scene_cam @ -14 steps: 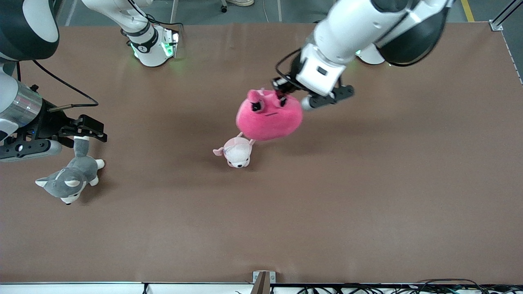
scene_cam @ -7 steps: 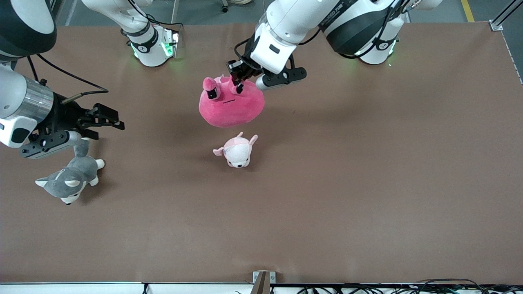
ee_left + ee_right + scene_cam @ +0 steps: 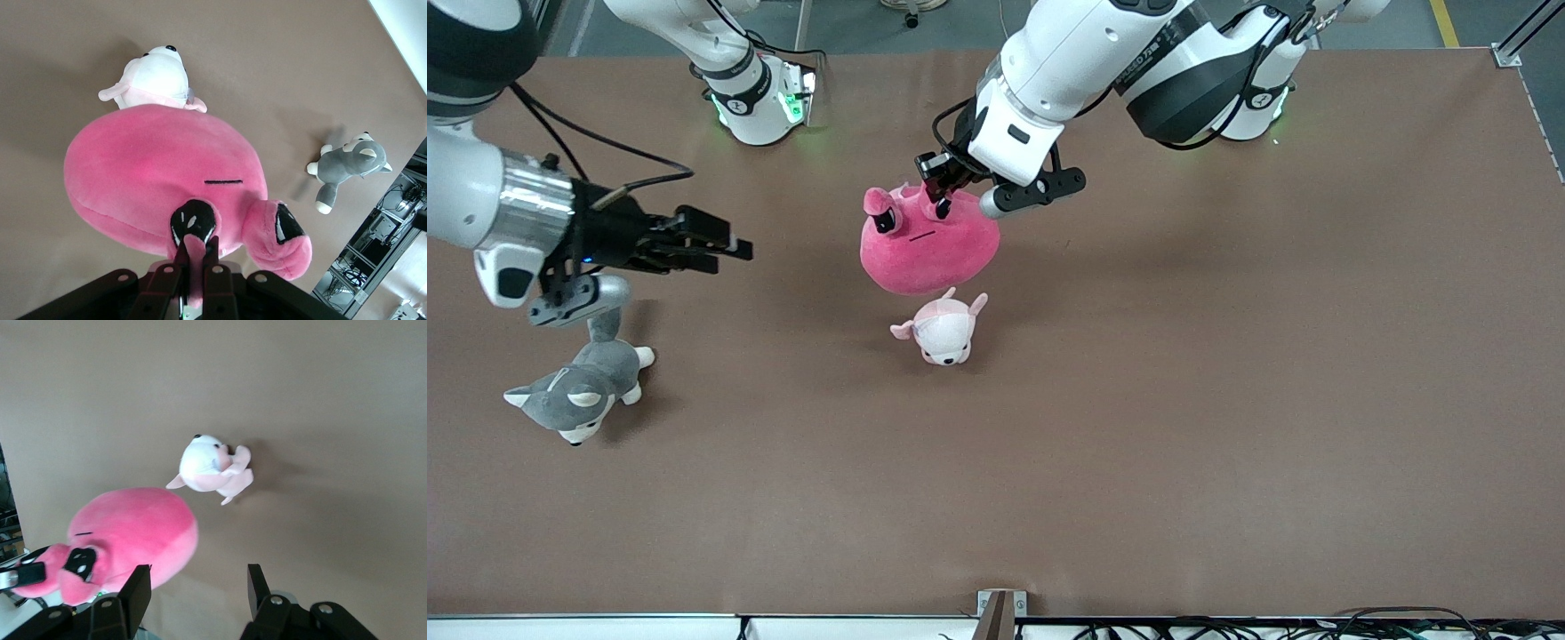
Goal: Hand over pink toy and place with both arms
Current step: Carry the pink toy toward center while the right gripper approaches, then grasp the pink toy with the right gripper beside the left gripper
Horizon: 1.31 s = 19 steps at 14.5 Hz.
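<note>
The pink toy, a round hot-pink plush with dark eyes, hangs in the air over the table's middle. My left gripper is shut on one of its small ears and holds it up; the left wrist view shows the ear pinched between the fingers with the body below. My right gripper is open and empty, over the table toward the right arm's end, pointing at the toy. In the right wrist view the toy lies just past the open fingers.
A small pale pink-and-white plush lies on the table just nearer the front camera than the hanging toy. A grey-and-white husky plush lies toward the right arm's end, below my right arm. The brown table spreads wide.
My left gripper carried the pink toy toward the right arm's end, then held nearly still. My right gripper swung from high above the husky's tail toward the toy.
</note>
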Each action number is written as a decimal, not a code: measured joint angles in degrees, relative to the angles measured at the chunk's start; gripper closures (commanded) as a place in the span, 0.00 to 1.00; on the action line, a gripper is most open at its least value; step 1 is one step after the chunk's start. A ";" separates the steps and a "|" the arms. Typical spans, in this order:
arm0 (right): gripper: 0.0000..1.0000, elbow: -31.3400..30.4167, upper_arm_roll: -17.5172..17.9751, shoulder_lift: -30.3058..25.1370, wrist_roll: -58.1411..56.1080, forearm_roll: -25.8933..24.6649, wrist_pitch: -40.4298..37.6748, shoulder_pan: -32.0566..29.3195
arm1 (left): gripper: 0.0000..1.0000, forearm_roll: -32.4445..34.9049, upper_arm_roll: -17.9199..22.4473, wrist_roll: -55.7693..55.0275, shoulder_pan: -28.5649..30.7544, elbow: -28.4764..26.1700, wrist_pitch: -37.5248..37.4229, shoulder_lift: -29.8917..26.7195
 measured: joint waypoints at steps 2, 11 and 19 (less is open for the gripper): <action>0.34 0.01 0.15 0.00 0.67 0.09 -0.31 2.55 | 1.00 0.00 0.00 0.00 -0.02 0.03 0.00 0.00; 0.38 -0.01 0.33 0.04 6.39 2.63 0.08 10.37 | 1.00 0.00 0.01 0.00 -0.02 0.03 0.00 0.30; 0.38 -0.63 0.31 0.51 7.77 3.62 3.71 12.83 | 1.00 0.00 0.01 0.00 -0.02 0.03 0.00 0.30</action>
